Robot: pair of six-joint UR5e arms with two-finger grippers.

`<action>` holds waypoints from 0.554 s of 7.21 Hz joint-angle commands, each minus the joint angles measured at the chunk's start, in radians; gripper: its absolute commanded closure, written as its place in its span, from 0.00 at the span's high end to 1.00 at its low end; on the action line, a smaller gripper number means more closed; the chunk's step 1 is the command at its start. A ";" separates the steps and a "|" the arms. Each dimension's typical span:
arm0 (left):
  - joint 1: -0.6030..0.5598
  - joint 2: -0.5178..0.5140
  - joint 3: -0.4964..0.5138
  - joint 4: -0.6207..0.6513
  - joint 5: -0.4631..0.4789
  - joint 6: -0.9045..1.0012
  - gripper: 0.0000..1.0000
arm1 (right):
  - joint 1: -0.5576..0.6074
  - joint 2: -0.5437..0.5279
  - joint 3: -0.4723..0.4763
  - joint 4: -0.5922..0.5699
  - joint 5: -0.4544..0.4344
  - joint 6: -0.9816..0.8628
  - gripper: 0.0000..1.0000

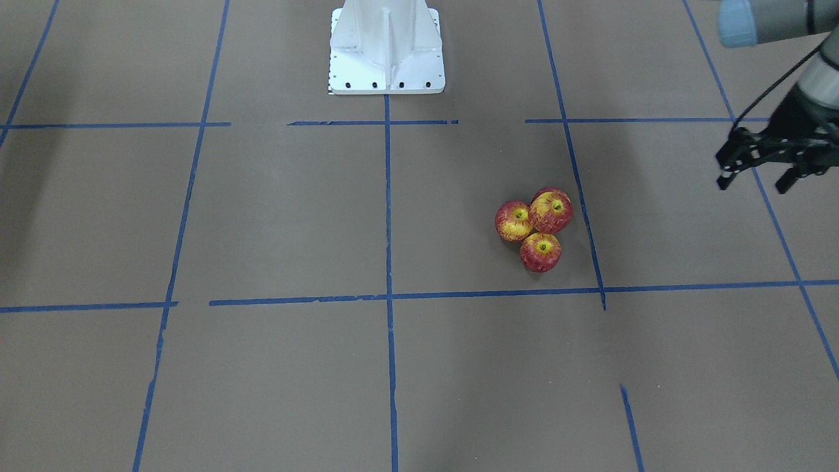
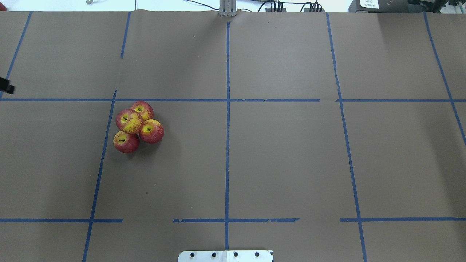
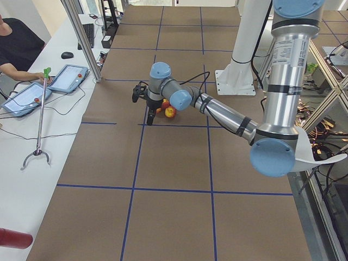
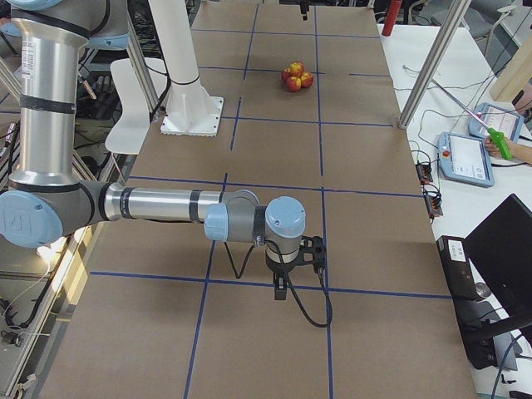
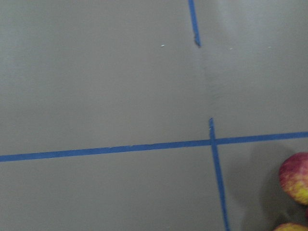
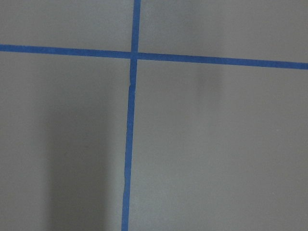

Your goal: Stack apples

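Observation:
Four red-and-yellow apples sit in a tight cluster on the brown table. In the overhead view three lie on the table [image 2: 139, 108] [image 2: 151, 131] [image 2: 126, 142], and one apple [image 2: 129, 121] rests on top of them. The front view shows the top apple [image 1: 551, 210] and two lower ones [image 1: 513, 221] [image 1: 541, 252]. My left gripper [image 1: 754, 182] is open and empty, raised off to the side of the cluster. Its wrist view catches an apple's edge [image 5: 295, 178]. My right gripper [image 4: 296, 268] hangs over bare table far from the apples; it is open.
The white robot base [image 1: 387, 52] stands at the table's middle edge. Blue tape lines [image 2: 227, 109] grid the brown paper. A side desk holds tablets [image 3: 69, 77] and a grabber stick [image 3: 39, 125], with an operator [image 3: 16, 49] seated there.

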 commanded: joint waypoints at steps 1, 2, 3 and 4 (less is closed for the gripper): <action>-0.267 0.077 0.114 0.093 -0.029 0.449 1.00 | 0.000 0.000 0.000 0.001 0.001 0.000 1.00; -0.373 0.009 0.191 0.210 -0.029 0.559 1.00 | 0.000 0.000 0.000 0.001 0.000 0.000 1.00; -0.443 -0.068 0.246 0.310 -0.029 0.569 1.00 | 0.000 0.000 0.000 0.001 0.000 0.000 1.00; -0.448 -0.094 0.253 0.367 -0.029 0.569 1.00 | 0.000 0.000 0.000 0.001 0.000 0.000 1.00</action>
